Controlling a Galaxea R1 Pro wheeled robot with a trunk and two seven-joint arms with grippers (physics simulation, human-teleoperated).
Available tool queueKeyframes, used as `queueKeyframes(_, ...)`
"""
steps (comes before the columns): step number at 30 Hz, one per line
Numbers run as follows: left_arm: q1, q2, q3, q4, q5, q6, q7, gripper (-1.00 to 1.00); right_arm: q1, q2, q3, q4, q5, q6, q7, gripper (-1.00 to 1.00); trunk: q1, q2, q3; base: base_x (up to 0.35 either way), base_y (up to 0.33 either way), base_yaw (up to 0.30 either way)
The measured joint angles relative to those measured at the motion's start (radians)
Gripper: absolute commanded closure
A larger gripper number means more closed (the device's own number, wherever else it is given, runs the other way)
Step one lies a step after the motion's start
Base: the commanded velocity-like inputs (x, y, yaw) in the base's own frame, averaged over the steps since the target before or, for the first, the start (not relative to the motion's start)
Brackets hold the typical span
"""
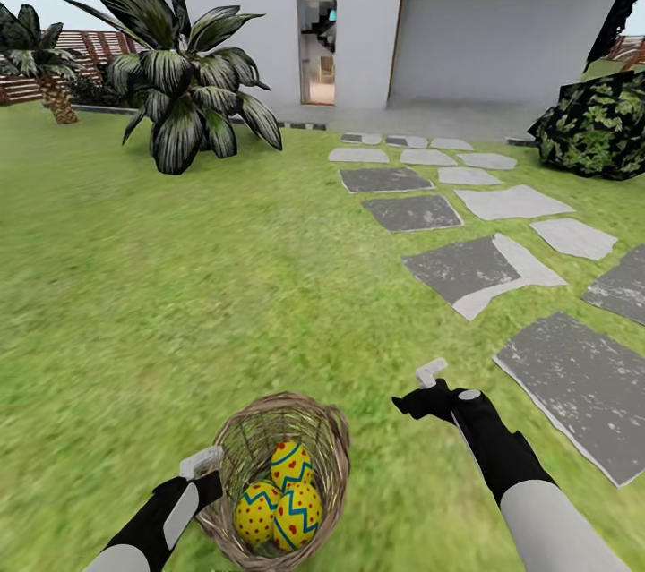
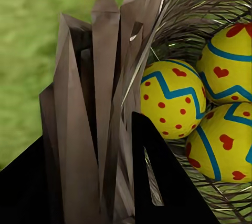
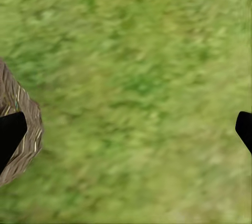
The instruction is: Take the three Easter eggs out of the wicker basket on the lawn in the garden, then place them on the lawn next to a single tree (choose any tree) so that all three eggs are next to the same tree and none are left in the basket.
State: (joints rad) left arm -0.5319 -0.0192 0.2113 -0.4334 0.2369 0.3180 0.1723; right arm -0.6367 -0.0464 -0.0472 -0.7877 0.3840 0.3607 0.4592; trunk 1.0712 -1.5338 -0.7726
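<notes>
The wicker basket [image 1: 278, 478] hangs above the lawn [image 1: 179, 286] holding all three Easter eggs [image 1: 279, 500]. The left end effector [image 2: 97, 182] is clamped on the basket's rim, one finger inside. The right end effector [image 1: 430, 388] hangs beside the basket, fingers spread wide apart.

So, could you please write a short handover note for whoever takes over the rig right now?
Left pincer: shut on the wicker basket rim.
Right pincer: open, empty, over the lawn to the basket's right.
All three Easter eggs lie in the basket.
Done: nothing placed.
Left: get all three eggs onto the grass beside one tree; a thick-trunked tree is in sight.
</notes>
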Motion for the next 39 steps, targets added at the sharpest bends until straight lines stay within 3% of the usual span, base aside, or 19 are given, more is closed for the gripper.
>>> queueKeyframes(39, 0.000, 0.003, 0.000, -0.001, -0.003, 0.001, 0.002, 1.00, 0.000, 0.009, 0.002, 0.081, 0.002, -0.037, -0.035, -1.00, -0.150, 0.273, 0.109, 0.000, 0.000, 0.271)
